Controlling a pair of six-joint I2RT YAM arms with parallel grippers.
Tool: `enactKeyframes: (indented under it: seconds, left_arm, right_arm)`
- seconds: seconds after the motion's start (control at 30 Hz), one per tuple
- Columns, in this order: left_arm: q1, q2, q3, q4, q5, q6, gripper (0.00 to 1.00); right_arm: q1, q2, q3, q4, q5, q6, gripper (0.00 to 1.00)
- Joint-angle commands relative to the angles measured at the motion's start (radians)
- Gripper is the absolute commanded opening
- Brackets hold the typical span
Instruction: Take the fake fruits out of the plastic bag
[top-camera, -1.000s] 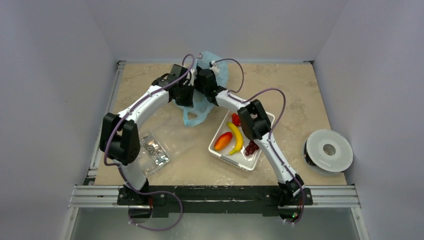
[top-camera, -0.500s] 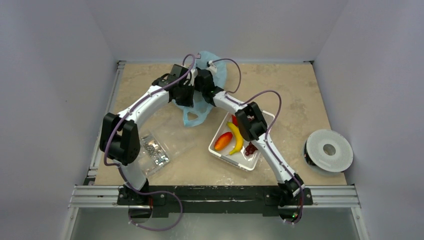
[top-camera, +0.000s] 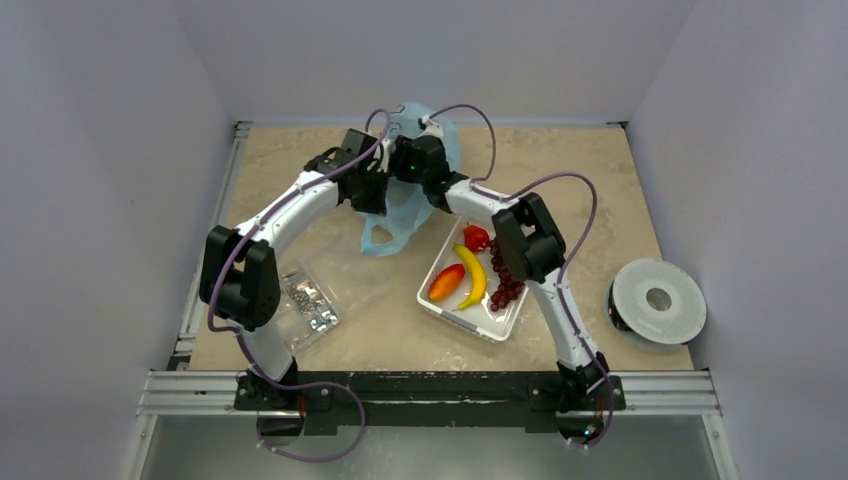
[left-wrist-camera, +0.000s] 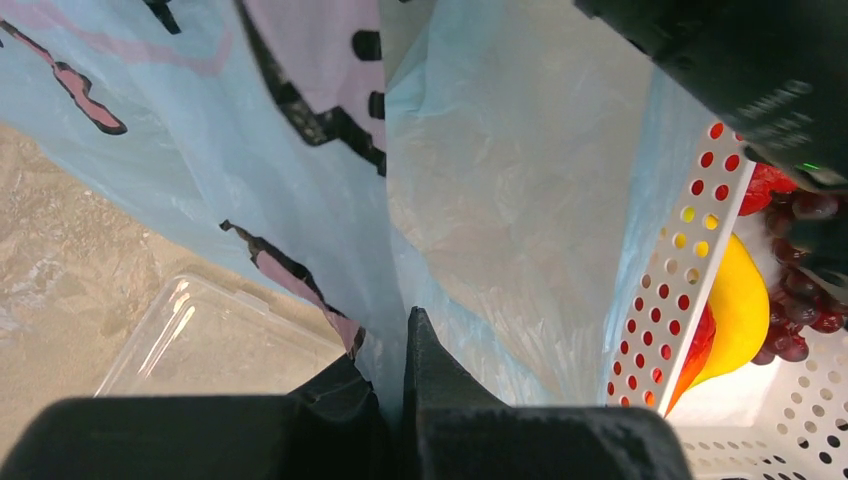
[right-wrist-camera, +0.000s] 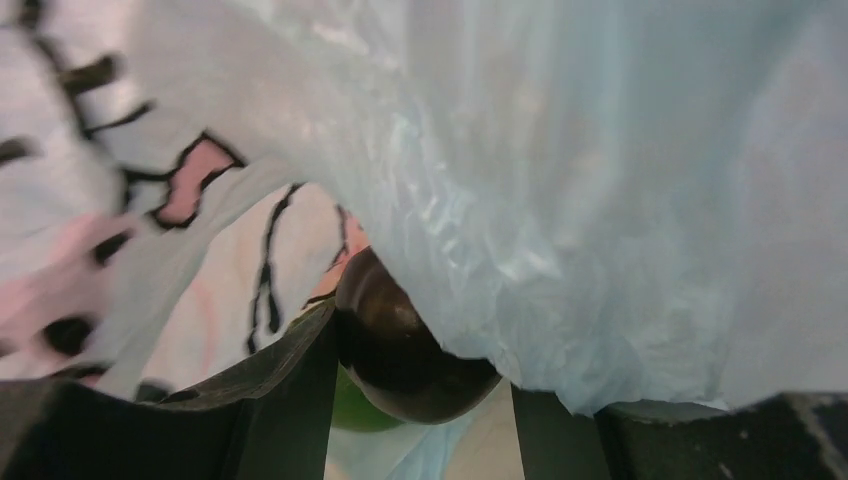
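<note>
Bag (top-camera: 385, 225) sits mid tabletop (top-camera: 600, 180), toward the far edge, with both arms at it. Left pincer (left-wrist-camera: 396, 345) is clamped tight on a fold of bag film, no gap between the fingers. Right pincer (right-wrist-camera: 420, 365) is inside the bag, part open, with a finger on either side of the plum (right-wrist-camera: 395, 330), gripping it. Bag film drapes over the plum's right side. Green fruit (right-wrist-camera: 358, 412) is just under the plum, mostly hidden. Tray (top-camera: 450, 315) is right of centre, nearer the near edge. It holds the mango (top-camera: 446, 282), banana (top-camera: 472, 277), red fruit (top-camera: 476, 238) and grapes (top-camera: 505, 290). Packet (top-camera: 310, 300) lies by the left edge, apart from the bag.
</note>
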Motion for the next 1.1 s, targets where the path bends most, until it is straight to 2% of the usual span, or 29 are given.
enactKeyframes:
  seconds: [0.0, 0.37, 0.53, 0.7, 0.87, 1.07]
  left_arm:
    - [-0.005, -0.030, 0.011, 0.013, -0.015, 0.022, 0.00]
    - [-0.005, -0.033, 0.013, 0.012, -0.003, 0.016, 0.00]
    - [-0.006, -0.031, 0.013, 0.012, 0.009, 0.012, 0.00]
    - [-0.006, -0.038, 0.009, 0.012, 0.005, 0.012, 0.00]
    - [-0.006, -0.037, 0.010, 0.012, 0.011, 0.012, 0.00]
    - [-0.006, -0.033, 0.006, 0.011, -0.009, 0.017, 0.00]
  right_arm:
    - [0.000, -0.140, -0.086, 0.063, -0.071, -0.100, 0.05]
    - [0.000, -0.441, -0.450, 0.053, -0.157, -0.196, 0.00]
    - [0.000, -0.570, -0.527, -0.007, -0.158, -0.271, 0.00]
    - [0.000, -0.709, -0.598, -0.076, -0.085, -0.353, 0.00]
    - [0.000, -0.879, -0.705, -0.172, -0.047, -0.381, 0.00]
    - [0.000, -1.134, -0.849, -0.406, 0.012, -0.381, 0.00]
